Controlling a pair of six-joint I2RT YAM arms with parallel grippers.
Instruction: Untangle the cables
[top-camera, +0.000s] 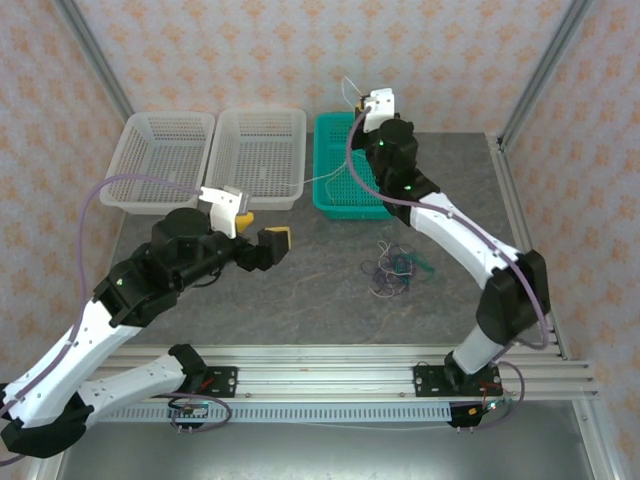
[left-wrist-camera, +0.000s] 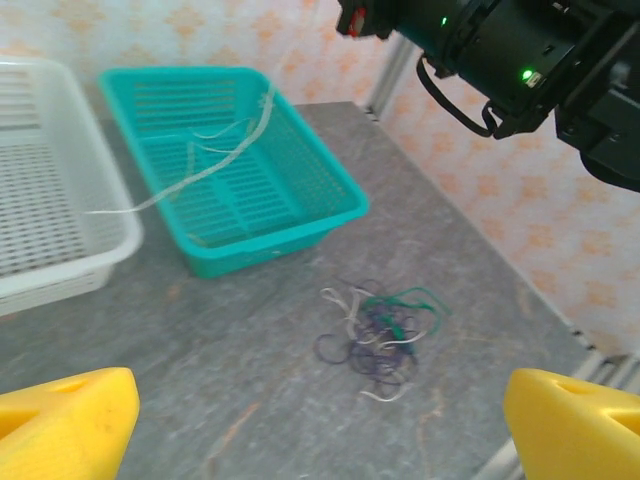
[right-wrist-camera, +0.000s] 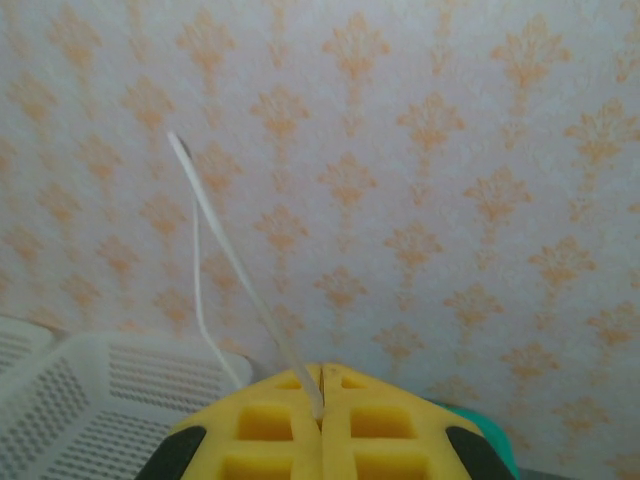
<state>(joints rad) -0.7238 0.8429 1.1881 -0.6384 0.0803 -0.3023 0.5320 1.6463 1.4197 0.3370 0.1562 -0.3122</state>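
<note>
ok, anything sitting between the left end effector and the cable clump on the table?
Nothing visible. The left end effector is open and faces the cable clump across bare table. The teal basket sits beyond the clump to the left, and the right arm is up at the right, off that line.

Left gripper (left-wrist-camera: 320, 428) spread wide, right gripper (right-wrist-camera: 322, 415) closed.

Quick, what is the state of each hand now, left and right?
Left hand: open, holding nothing.
Right hand: closed on a white cable.
</note>
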